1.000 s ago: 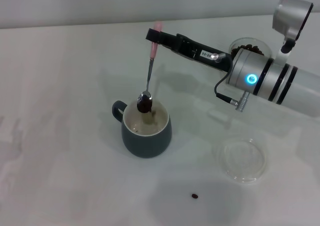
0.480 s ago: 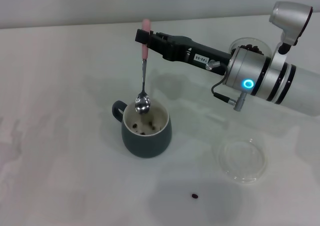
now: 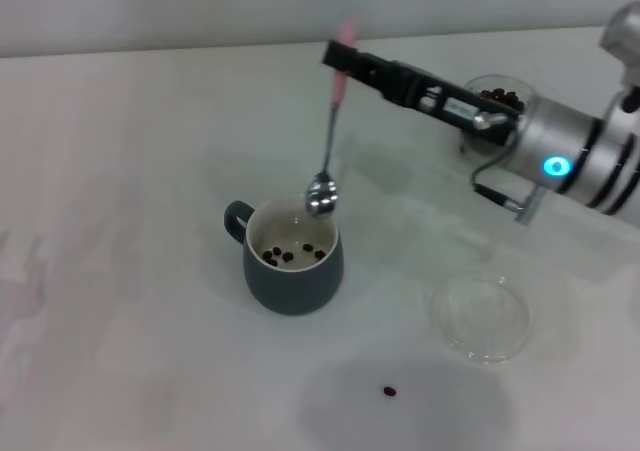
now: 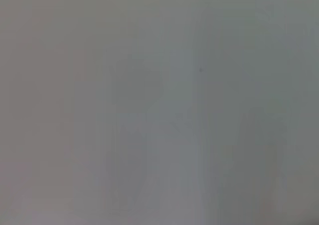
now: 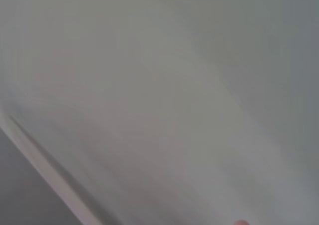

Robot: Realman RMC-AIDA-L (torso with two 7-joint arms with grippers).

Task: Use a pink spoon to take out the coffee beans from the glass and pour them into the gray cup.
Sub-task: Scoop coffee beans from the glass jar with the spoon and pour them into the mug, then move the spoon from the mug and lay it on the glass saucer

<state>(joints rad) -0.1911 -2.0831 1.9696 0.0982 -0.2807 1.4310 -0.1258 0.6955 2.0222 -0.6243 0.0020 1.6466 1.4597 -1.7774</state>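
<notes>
The gray cup (image 3: 292, 269) held a few coffee beans (image 3: 288, 255); the glass (image 3: 497, 99), behind the right arm, also held beans. A clear dish (image 3: 480, 318) sat near one stray bean (image 3: 389, 391). The right gripper (image 3: 341, 63) clenched the pink spoon (image 3: 329, 141), which hung bowl-down above the cup's rim.

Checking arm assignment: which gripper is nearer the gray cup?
Right. The right gripper holds the pink spoon above and just behind the gray cup; the left gripper is not in view.
</notes>
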